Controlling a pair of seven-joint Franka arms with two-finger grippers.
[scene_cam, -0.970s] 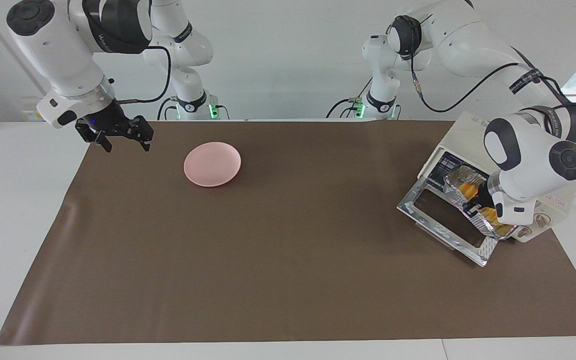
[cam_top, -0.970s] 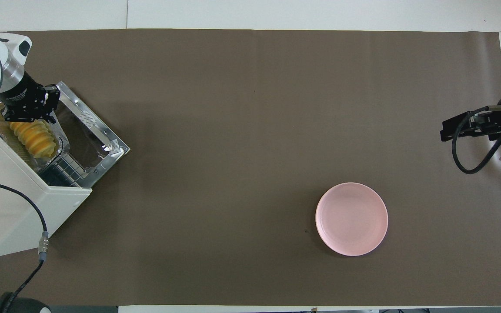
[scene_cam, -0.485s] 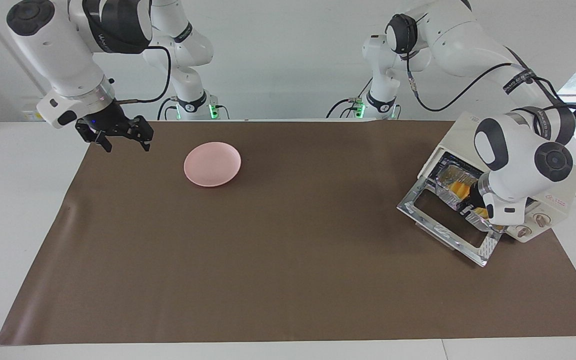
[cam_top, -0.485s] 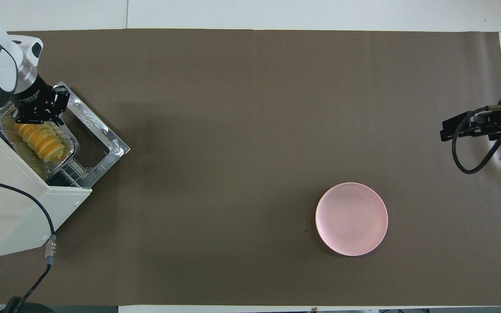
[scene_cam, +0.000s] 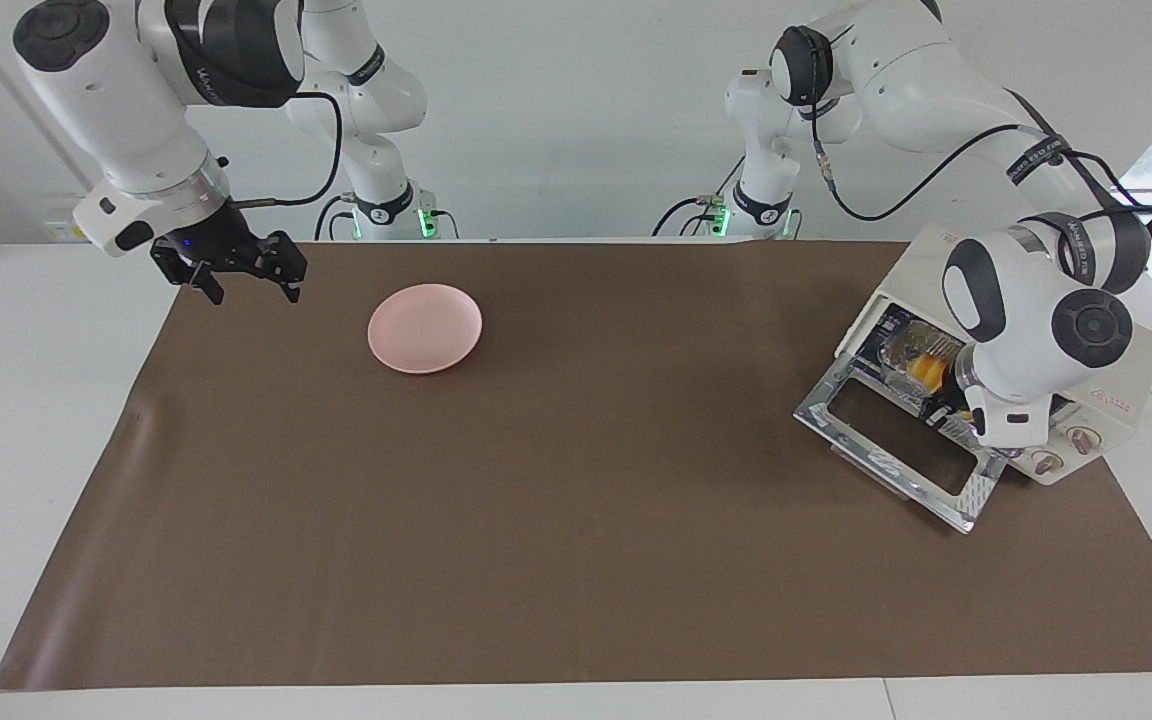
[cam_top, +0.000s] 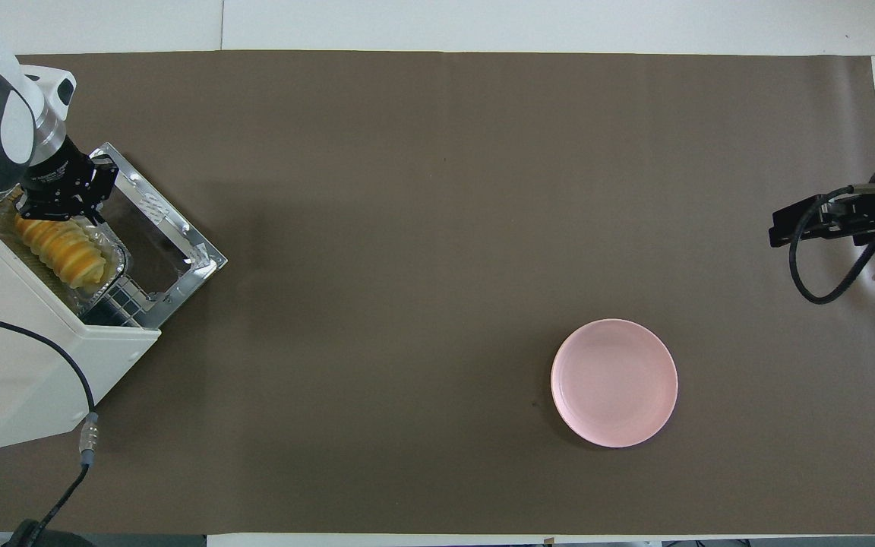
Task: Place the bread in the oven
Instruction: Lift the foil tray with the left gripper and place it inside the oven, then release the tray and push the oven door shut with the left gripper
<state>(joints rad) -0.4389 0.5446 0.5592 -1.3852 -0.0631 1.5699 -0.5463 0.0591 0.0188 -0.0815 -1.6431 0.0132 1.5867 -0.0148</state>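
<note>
Since a second ago, left arm is pushing the foil tray (cam_top: 107, 266) with the bread (cam_top: 58, 247) deeper into the oven (cam_top: 35, 334); tray has barely moved, it's still sitting at the mouth. Wrist has shifted a little away from the oven body.

Bread is looking like a small golden-yellow loaf, ridged in slice-like segments, lying lengthwise in the crinkled silver tray on the wire rack. In the facing view only a bit of yellow is peeking out (scene_cam: 921, 372) past the arm.

Left gripper (cam_top: 58, 203) is sitting at the end of the tray farther from the robots, right at the oven opening, over the hinge side of the door. Fingers are hidden in dark clutter; can't tell whether they're apart or clamping the tray rim.

Door is lying fully open, glass window facing up. Oven is standing at the left arm's end of the table.

Right gripper (scene_cam: 248, 282) is hanging where it was, over the mat's edge at the right arm's end, fingers spread apart, holding nothing. That arm is waiting.

Pink plate (cam_top: 614, 382) is staying put, bare, near the right arm's end.
</note>
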